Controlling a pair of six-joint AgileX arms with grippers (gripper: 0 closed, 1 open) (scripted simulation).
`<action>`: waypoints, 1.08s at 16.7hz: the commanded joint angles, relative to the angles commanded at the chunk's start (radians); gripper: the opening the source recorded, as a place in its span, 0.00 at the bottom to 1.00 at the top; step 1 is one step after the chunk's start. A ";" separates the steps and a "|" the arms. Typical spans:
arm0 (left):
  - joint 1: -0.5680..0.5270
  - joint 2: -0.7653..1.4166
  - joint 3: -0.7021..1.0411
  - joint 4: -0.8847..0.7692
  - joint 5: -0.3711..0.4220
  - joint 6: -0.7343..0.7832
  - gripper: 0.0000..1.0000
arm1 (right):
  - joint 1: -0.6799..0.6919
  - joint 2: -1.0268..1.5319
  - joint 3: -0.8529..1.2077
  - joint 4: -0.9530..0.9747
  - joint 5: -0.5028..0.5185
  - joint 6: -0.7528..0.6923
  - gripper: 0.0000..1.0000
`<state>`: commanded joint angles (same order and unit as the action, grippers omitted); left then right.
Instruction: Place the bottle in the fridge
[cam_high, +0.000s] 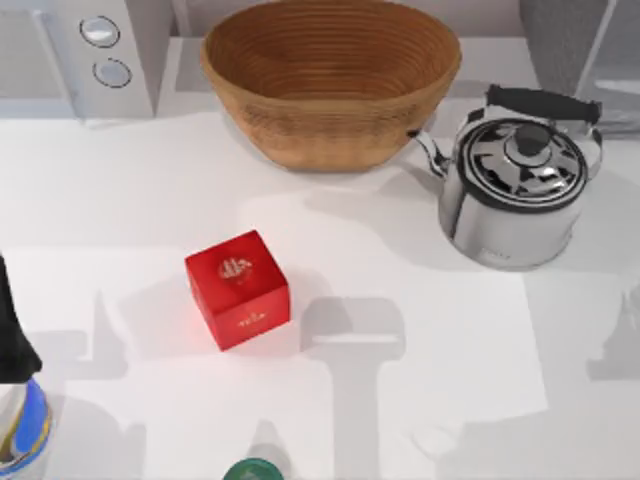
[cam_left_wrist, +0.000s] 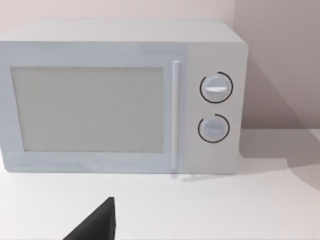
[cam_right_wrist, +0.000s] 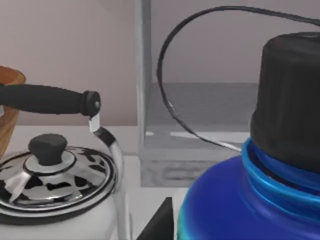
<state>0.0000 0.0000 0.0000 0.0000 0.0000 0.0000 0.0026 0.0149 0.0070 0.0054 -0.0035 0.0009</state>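
The bottle (cam_right_wrist: 260, 165) looms close in the right wrist view, with a shiny blue shoulder, a black screw cap and a thin wire loop. It sits in my right gripper (cam_right_wrist: 225, 235), and one dark fingertip (cam_right_wrist: 159, 224) shows beside it. Behind the bottle is the grey fridge (cam_right_wrist: 200, 130), its pale frame upright and a shelf visible inside. From above, the fridge (cam_high: 575, 40) stands at the table's far right corner. My left gripper (cam_left_wrist: 95, 225) points at the microwave (cam_left_wrist: 120, 97).
A steel kettle (cam_high: 520, 185) stands just in front of the fridge. A wicker basket (cam_high: 330, 80) is at the back centre and the microwave (cam_high: 95, 55) at the back left. A red cube (cam_high: 237, 288), a green-capped item (cam_high: 252, 470) and a black-white-blue object (cam_high: 20, 400) sit nearer the front.
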 joint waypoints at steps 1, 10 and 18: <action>0.000 0.000 0.000 0.000 0.000 0.000 1.00 | -0.003 0.021 0.014 0.016 -0.005 0.000 0.01; 0.000 0.000 0.000 0.000 0.000 0.000 1.00 | -0.097 0.680 0.347 0.398 -0.095 -0.002 0.01; 0.000 0.000 0.000 0.000 0.000 0.000 1.00 | -0.213 1.613 0.716 0.823 -0.189 -0.013 0.01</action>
<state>0.0000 0.0000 0.0000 0.0000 0.0000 0.0000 -0.2106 1.6281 0.7226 0.8281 -0.1925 -0.0121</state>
